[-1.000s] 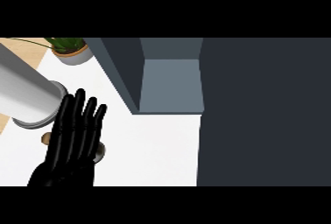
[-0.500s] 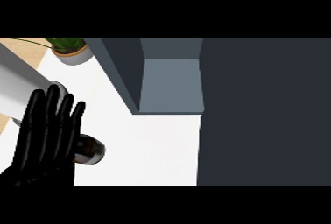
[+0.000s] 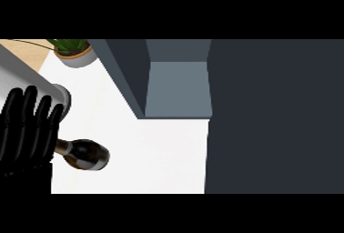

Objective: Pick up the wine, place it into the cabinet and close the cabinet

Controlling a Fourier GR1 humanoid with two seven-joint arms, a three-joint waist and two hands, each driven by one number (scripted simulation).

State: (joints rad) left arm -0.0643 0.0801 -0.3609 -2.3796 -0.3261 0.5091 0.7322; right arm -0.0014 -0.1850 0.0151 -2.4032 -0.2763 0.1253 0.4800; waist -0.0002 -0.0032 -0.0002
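Left hand (image 3: 28,132) at far left edge, fingers straight and close together, pointing up, holding nothing; wine bottle (image 3: 86,154) touching or just beside its lower right, on white counter (image 3: 154,154). Bottle likely glass: heavy, stiff, slippery, breakable; best gripped around wide body. Open cabinet (image 3: 176,86) further right. Right hand not visible

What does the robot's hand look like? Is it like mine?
A bit like yours. The one hand in view is glossy black all over, with long, slim fingers side by side. No cables or markings show on it. The curved grey shape above it is a separate object, not a forearm.
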